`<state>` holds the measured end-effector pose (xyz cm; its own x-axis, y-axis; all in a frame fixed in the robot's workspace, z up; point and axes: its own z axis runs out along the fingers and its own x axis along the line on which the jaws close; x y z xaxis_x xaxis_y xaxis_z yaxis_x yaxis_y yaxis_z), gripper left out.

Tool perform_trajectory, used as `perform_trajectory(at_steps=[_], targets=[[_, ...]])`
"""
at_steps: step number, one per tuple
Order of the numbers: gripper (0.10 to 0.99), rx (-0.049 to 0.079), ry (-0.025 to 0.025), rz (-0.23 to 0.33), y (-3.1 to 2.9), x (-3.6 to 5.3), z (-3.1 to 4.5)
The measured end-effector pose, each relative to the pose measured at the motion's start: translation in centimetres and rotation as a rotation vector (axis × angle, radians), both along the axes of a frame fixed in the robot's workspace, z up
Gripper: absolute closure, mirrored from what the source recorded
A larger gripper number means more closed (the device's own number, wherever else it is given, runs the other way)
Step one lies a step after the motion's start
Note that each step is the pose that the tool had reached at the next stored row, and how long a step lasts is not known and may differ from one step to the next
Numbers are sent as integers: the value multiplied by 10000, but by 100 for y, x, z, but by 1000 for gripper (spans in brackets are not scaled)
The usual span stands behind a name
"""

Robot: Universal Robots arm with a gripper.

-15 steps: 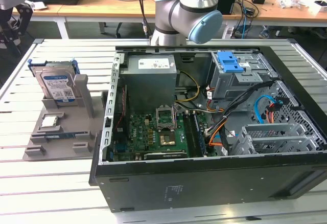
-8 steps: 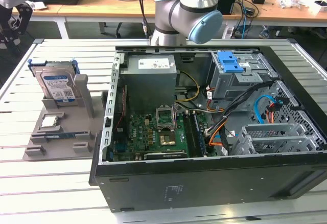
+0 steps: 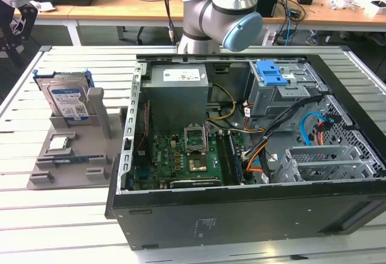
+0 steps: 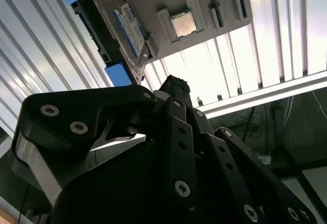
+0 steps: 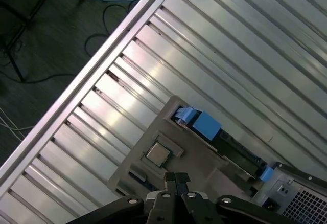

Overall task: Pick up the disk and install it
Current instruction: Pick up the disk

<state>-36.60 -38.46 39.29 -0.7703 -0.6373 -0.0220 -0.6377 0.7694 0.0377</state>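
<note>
A: Two fingers (image 5: 171,179), what's their state?
B: Pressed together, gripping nothing, pointing at the grey holder (image 5: 199,165).
A: And the disk (image 3: 68,100)?
B: Upright in that holder's slot on the desk (image 3: 24,204), at nine o'clock from the case (image 3: 241,216) in the exterior view, apart from the fingers.

I had the computer case (image 3: 241,216) lying open on the table (image 3: 54,216), toward the exterior view's right. Just beside it, on the exterior view's left, sat the holder (image 3: 104,119). The disk (image 3: 67,100) stood upright in the holder's rear slot, and the processor chip (image 3: 59,144) lay flat before it. Inside the case, the drive cage (image 3: 283,95) sat in the near right corner. The arm (image 3: 223,17) rose behind the case.
</note>
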Motion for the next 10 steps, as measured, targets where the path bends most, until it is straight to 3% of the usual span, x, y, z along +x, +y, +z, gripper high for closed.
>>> perform_trajectory(at_steps=[10], targets=[[984, 0, 0, 751, 0, 0, 0]])
